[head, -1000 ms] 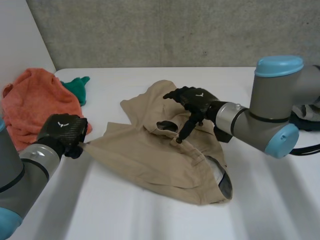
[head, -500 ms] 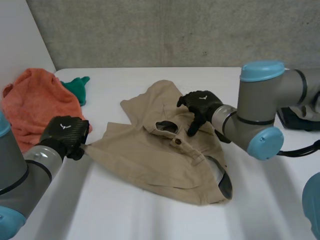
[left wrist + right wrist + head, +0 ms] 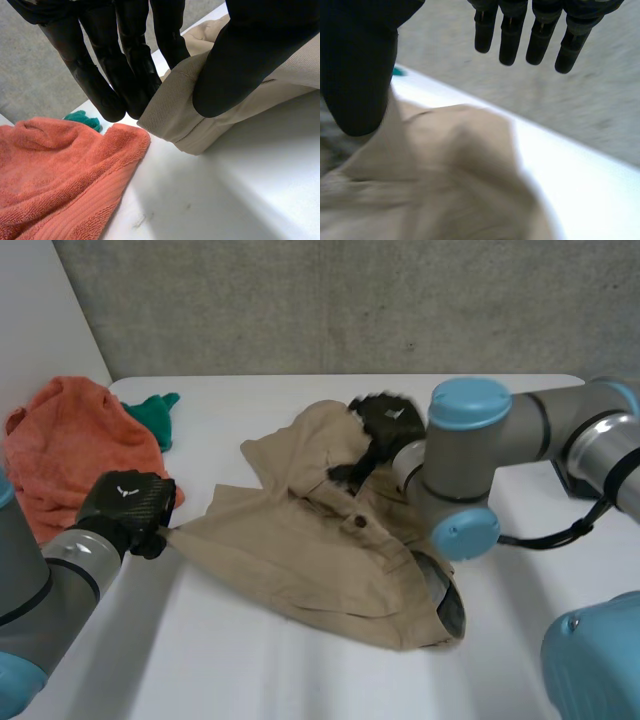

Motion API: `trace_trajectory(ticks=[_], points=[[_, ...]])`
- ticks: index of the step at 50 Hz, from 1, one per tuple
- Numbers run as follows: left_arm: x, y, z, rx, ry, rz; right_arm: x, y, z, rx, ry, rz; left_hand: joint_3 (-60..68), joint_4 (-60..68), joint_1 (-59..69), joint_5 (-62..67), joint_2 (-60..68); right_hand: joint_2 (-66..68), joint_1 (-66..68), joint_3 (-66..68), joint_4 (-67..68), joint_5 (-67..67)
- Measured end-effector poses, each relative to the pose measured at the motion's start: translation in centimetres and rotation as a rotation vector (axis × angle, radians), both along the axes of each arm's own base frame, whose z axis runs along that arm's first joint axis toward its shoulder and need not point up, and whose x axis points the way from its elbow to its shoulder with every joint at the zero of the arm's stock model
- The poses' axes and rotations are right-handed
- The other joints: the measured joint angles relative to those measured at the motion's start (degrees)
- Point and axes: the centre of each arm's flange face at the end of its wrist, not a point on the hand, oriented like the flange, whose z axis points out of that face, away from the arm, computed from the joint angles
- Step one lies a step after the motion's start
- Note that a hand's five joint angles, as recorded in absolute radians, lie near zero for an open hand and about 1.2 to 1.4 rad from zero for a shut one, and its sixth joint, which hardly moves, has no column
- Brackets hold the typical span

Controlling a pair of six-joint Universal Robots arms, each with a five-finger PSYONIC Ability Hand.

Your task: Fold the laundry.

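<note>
White counter [image 3: 250,670], open room toward 6 o'clock — left robot hand [image 3: 125,502] pinches tan garment [image 3: 310,560] at its 9 o'clock hem; right robot hand [image 3: 385,420] spread, empty.

White table [image 3: 300,660], grey concrete wall [image 3: 330,305]

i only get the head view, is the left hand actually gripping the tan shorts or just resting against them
Observer: Gripping. In the left wrist view the left hand pinches a stitched hem of the tan shorts between its thumb and fingers.
Operator: ok and the right hand, holding any cloth
Observer: No. In the right wrist view the right hand has straight fingers, spread well away from the thumb, with the shorts lying below the palm.
Operator: anything crowding that pinched hem
Observer: A corner of the orange towel lies right beside the hem, at the left hand's fingertips; I cannot tell whether they touch.
</note>
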Motion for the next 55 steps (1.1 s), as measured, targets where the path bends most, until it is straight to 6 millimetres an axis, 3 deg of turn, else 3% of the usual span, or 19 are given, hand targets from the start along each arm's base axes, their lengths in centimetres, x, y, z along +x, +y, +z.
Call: trace_trajectory(ticks=[2, 9, 14, 23, 29, 36, 42, 55], points=[[0.0, 0.1, 0.1, 0.0, 0.002, -0.001, -0.9, -1.5, 1.0, -0.057, -0.005, -0.058, 0.0, 0.0, 0.0, 0.0, 0.0, -1.5, -0.8, -1.2, -0.8, -0.8], [-0.1, 0.4, 0.4, -0.005, 0.01, -0.016, -8.0, -9.7, 5.9, -0.331, -0.024, -0.277, 0.0, 0.0, 0.0, 0.0, 0.0, -1.5, -0.8, -1.3, -0.8, -1.0], [-0.8, 0.9, 0.6, -0.011, 0.014, -0.045, -9.6, -11.7, 5.5, -0.35, 0.011, -0.197, 0.0, 0.0, 0.0, 0.0, 0.0, -3.9, -3.5, -3.5, -3.1, -3.0], [-1.9, 1.7, 0.9, -0.021, 0.017, -0.079, -10.1, -10.5, 4.2, -0.209, 0.054, -0.117, 0.0, 0.0, 0.0, 0.0, 0.0, -6.0, -4.6, -4.4, -4.1, -3.7], [-1.9, 1.7, 0.9, -0.022, 0.025, -0.064, -9.9, -6.9, 4.0, 0.039, -0.009, -0.077, 0.0, 0.0, 0.0, 0.0, 0.0, -6.0, -4.6, -4.4, -4.1, -3.7], [-1.8, 1.5, 1.0, -0.023, 0.035, -0.055, -7.9, -3.4, 2.5, 0.216, -0.118, 0.01, 0.0, 0.0, 0.0, 0.0, 0.0, -0.9, -0.3, 1.4, 0.8, 2.9], [-1.7, 1.6, 0.9, -0.02, 0.034, -0.053, -6.2, -3.2, 0.5, 0.217, -0.149, 0.05, 0.0, 0.0, 0.0, 0.0, 0.0, 1.8, 4.1, 5.5, 5.2, 7.4], [-0.9, 1.3, 0.6, -0.007, 0.032, -0.025, -3.5, -3.4, -2.8, 0.215, -0.138, 0.091, 0.0, 0.0, 0.0, 0.0, 0.0, 26.0, 27.0, 27.7, 27.5, 29.0]])
